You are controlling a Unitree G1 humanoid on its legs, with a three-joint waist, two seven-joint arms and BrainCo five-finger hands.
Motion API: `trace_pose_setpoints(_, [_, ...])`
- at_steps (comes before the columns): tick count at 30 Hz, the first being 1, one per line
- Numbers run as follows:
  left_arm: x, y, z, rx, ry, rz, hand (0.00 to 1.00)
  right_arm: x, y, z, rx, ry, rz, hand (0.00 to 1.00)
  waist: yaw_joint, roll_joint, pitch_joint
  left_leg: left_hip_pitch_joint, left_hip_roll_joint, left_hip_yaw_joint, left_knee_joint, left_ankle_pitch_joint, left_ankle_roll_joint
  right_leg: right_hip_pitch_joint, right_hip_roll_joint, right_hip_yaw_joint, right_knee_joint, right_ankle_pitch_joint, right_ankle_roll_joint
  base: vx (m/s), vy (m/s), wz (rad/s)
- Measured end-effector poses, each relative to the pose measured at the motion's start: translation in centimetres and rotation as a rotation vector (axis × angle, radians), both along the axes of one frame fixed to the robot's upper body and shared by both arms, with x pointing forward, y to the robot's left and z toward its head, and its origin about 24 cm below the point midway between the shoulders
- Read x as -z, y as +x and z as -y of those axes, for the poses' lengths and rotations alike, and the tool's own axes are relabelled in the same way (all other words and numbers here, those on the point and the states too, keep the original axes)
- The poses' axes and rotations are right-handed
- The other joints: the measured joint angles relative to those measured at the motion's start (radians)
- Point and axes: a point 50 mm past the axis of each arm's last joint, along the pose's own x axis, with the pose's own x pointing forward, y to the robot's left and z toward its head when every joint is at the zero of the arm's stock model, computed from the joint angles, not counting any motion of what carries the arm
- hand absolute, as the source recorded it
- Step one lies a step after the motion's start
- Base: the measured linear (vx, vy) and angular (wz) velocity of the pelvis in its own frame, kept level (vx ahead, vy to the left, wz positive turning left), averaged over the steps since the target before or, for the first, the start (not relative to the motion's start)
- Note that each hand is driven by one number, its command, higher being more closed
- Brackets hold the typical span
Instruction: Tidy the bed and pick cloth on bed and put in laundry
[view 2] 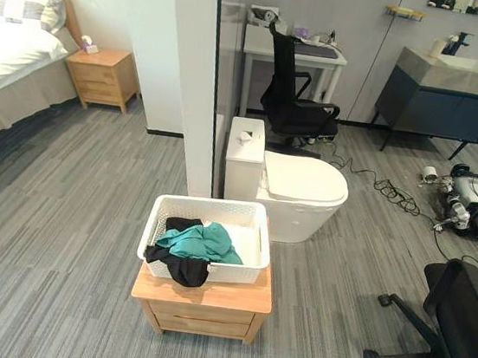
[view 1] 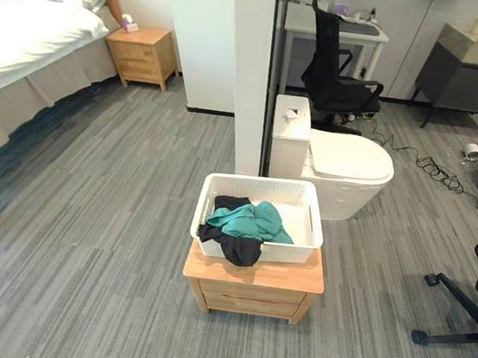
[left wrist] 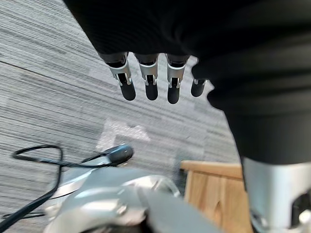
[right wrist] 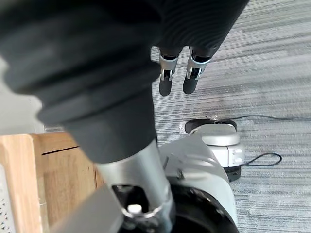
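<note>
- The teal cloth (view 1: pixel 251 220) and black cloth (view 1: pixel 240 249) lie in the white laundry basket (view 1: pixel 260 184) on the low wooden surface (view 1: pixel 253 277); the black drapes over its near rim.
- The bed (view 1: pixel 21 39) stands far left.
- The left hand (left wrist: pixel 151 87) and right hand (right wrist: pixel 166 80) each hang with fingers straight, slightly spread, holding nothing.

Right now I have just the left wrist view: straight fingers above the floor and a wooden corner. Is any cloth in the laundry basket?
Observer: Yes, a teal cloth lies in the white basket on the wooden stand.
Reviewer: Anything hanging out?
Observer: A black cloth drapes over its front rim.
Reviewer: Is the right robot hand carrying something?
Observer: No, the right robot hand hangs open above the floor, holding nothing.
</note>
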Motion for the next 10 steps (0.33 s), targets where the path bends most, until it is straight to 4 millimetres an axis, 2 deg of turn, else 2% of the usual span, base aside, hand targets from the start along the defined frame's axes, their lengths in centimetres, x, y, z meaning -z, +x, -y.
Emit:
trace_pose_setpoints(5, [0.2, 1.2, 0.6, 0.057, -0.016, 0.012, 0.0, 0.0, 0.3, 0.0, -0.054, -0.019, 0.005, 0.0, 0.001, 0.004, 0.001, -0.001, -0.001, -0.002, 0.0, -0.001, -0.002, 0.003, -0.001, -0.002, -0.001, 0.0, 0.001, 0.01, -0.001, 0.0])
trace_pose_setpoints(10, [0.4, 1.6, 1.1, 0.033, -0.06, 0.008, 0.0, 0.1, 0.5, -0.3, -0.073, -0.017, -0.002, 0.0, 0.001, 0.004, 0.002, 0.001, -0.001, -0.004, 0.0, -0.001, -0.002, 0.006, -0.001, -0.005, -0.002, 0.0, 0.001, 0.0, 0.0, 0.0])
